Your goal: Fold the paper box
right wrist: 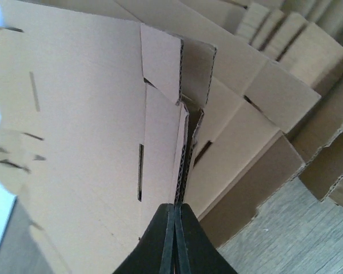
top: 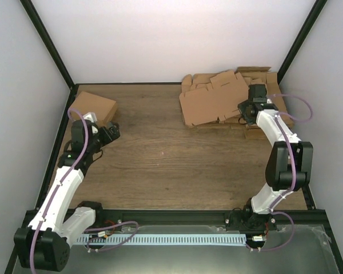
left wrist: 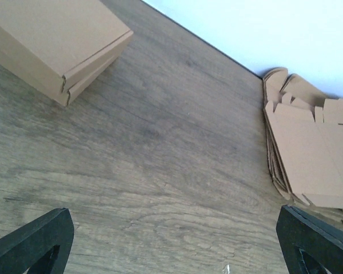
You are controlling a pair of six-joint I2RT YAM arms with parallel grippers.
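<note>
At far left, the left pincer gapes wide, empty, near a finished box. At far right, the right pincer grips the paper box by its edge atop the pile; it may be pinching 2 sheets, so lifting could drag both.

Bare brown wooden tabletop gives open passage across the centre, between the arms. Obstacles: closed plain brown cardboard box, far-left corner, just beyond the left gripper; pile of flat brown cardboard blanks, far-right corner.
</note>
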